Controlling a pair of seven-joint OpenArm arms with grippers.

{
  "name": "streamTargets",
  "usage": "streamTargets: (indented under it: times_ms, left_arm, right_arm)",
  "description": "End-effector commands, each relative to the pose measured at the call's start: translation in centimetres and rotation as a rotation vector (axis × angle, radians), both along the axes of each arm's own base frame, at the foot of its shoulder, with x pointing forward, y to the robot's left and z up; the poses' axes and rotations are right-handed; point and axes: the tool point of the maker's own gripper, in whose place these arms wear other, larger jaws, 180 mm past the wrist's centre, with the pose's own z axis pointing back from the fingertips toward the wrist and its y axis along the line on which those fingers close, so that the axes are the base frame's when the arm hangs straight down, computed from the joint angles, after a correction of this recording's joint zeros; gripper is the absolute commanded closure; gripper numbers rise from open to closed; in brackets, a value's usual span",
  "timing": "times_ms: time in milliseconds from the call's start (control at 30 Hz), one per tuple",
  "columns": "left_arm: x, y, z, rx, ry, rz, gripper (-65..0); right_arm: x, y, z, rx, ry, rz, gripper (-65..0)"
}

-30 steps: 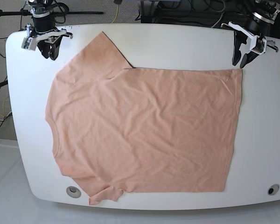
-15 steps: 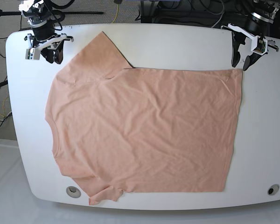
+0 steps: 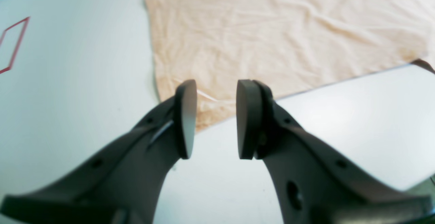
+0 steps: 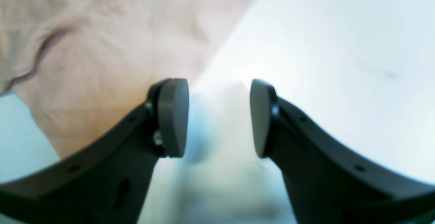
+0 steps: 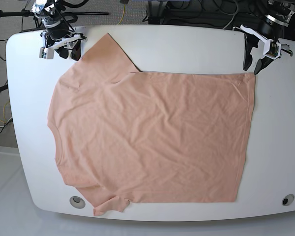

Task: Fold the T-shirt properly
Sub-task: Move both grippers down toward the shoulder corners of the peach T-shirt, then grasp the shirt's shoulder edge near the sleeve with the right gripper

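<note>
Both grippers, left gripper [image 5: 251, 63] and right gripper [image 5: 68, 51], are hovering spread and empty; each should be pinching only the T-shirt [image 5: 152, 137] edge, at hem corner and sleeve.

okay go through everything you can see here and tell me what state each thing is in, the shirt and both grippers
T-shirt: spread flat on the table, unfolded, wrinkled, one sleeve pointing to the far edge.
Left gripper: open, empty, above the shirt's hem corner.
Right gripper: open, empty, beside the far sleeve's edge.
</note>
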Motion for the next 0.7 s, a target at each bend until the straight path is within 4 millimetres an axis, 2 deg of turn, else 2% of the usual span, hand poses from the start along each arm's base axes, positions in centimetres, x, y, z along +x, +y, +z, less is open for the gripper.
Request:
streamTargets:
  times_ms: [0, 167, 300, 367, 667]
  left_arm:
    - [0.3, -0.1, 1.2, -0.020, -0.046, 0.006, -19.0]
    - [0.3, 0.0, 1.2, -0.019, -0.045, 0.006, -19.4]
    - [0.3, 0.0, 1.2, -0.016, -0.043, 0.007, -19.6]
    - [0.4, 0.0, 1.2, -0.020, -0.050, 0.006, -19.2]
    - [0.6, 0.3, 1.3, -0.020, -0.055, 0.016, -19.0]
  right_arm:
    - [0.2, 0.6, 0.5, -0.004, -0.025, 0.022, -27.6]
    - [0.2, 0.7, 0.1, 0.002, -0.015, 0.004, -26.9]
    - [0.0, 0.3, -0.3, 0.005, 0.000, -0.027, -26.6]
    - [0.1, -0.9, -0.2, -0.023, -0.001, -0.042, -26.5]
    - [-0.4, -1.3, -1.2, 0.000, 0.021, -0.063, -25.8]
